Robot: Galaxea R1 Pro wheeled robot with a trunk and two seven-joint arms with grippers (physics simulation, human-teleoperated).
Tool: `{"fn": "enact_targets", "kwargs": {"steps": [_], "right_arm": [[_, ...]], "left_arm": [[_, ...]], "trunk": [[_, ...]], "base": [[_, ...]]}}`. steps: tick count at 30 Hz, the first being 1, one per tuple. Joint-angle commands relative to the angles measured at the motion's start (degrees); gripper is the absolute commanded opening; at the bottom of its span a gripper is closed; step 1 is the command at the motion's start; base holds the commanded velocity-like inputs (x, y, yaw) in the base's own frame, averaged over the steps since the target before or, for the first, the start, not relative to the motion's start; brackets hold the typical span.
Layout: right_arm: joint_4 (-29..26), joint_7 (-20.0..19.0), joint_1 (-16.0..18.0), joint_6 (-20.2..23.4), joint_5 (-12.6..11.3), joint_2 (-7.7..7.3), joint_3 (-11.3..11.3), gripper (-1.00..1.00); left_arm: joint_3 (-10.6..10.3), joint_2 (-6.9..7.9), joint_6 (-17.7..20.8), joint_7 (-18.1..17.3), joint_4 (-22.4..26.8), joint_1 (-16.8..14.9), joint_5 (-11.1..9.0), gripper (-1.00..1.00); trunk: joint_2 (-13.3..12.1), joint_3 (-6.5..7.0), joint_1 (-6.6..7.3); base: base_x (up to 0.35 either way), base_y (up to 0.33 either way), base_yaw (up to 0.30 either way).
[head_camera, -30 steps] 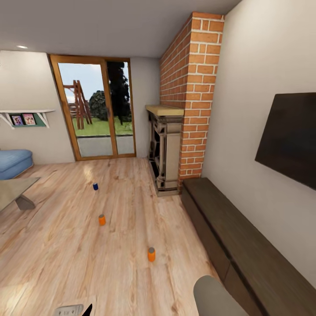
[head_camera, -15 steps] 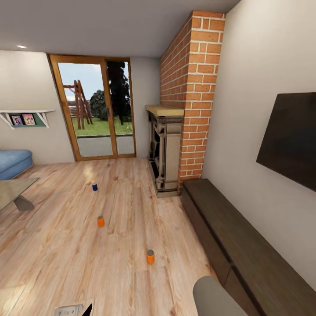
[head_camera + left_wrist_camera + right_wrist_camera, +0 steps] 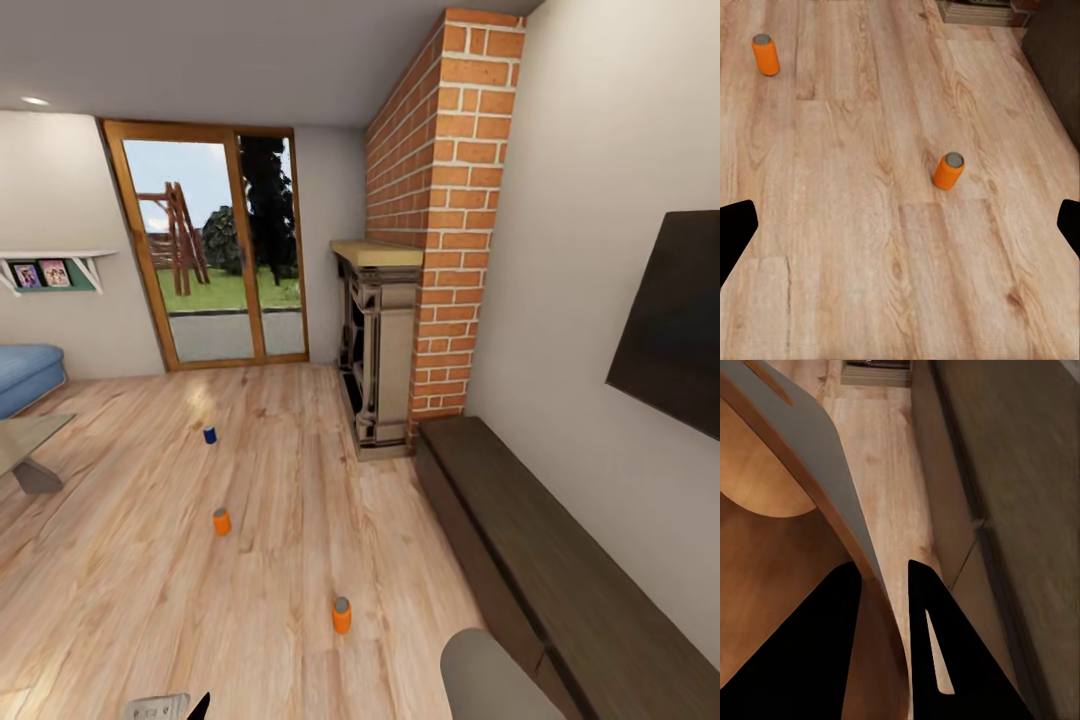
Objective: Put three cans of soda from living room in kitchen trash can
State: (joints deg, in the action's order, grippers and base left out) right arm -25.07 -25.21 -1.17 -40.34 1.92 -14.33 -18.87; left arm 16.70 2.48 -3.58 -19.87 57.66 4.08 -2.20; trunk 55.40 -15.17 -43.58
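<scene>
Three soda cans stand upright on the light wood floor of the living room: a dark blue can [image 3: 209, 435] farthest away, an orange can [image 3: 221, 521] in the middle, and a second orange can [image 3: 342, 615] closest to me. My left gripper [image 3: 900, 232] is open above the floor, short of the closest orange can [image 3: 948, 171]; the other orange can [image 3: 765, 55] lies further off. My right gripper [image 3: 885, 607] is shut on the rim of the trash can [image 3: 817, 472], grey outside and brown inside. The trash can's rounded grey side [image 3: 490, 675] shows at the head view's lower edge.
A long low dark cabinet [image 3: 540, 560] runs along the right wall under a wall-mounted TV [image 3: 670, 320]. The carved fireplace [image 3: 378, 350] and brick chimney [image 3: 440, 200] stand beyond it. Glass doors [image 3: 215, 255] are at the back, a blue sofa [image 3: 25, 375] and low table [image 3: 25, 450] at the left.
The whole head view has shifted: the cans, fireplace and cabinet sit lower and slightly larger in it, so the camera has come closer. The cans themselves have not moved on the floor.
</scene>
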Motion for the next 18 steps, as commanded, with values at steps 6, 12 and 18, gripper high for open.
{"fn": "enact_targets", "kwargs": {"steps": [6, 12, 18], "right_arm": [[0.16, -0.19, 0.02, -0.02, -0.39, 0.0, -0.13, -1.0], [0.96, -0.19, 0.15, -0.05, -0.35, 0.0, -0.12, -1.0], [1.26, -0.19, 0.19, -0.07, -0.34, 0.0, -0.11, -1.0]], "left_arm": [[0.0, 0.0, 0.0, 0.01, 0.0, 0.04, 0.0, 1.0], [0.0, -0.01, -0.02, 0.01, 0.0, -0.02, 0.0, 1.0], [0.0, -0.02, -0.02, 0.01, 0.0, 0.03, 0.0, 1.0]], "trunk": [[0.0, 0.01, 0.0], [0.0, 0.01, 0.0], [0.0, 0.01, 0.0]], "base": [[0.324, 0.0, 0.0], [0.323, 0.0, 0.0], [0.319, 0.0, 0.0]]}}
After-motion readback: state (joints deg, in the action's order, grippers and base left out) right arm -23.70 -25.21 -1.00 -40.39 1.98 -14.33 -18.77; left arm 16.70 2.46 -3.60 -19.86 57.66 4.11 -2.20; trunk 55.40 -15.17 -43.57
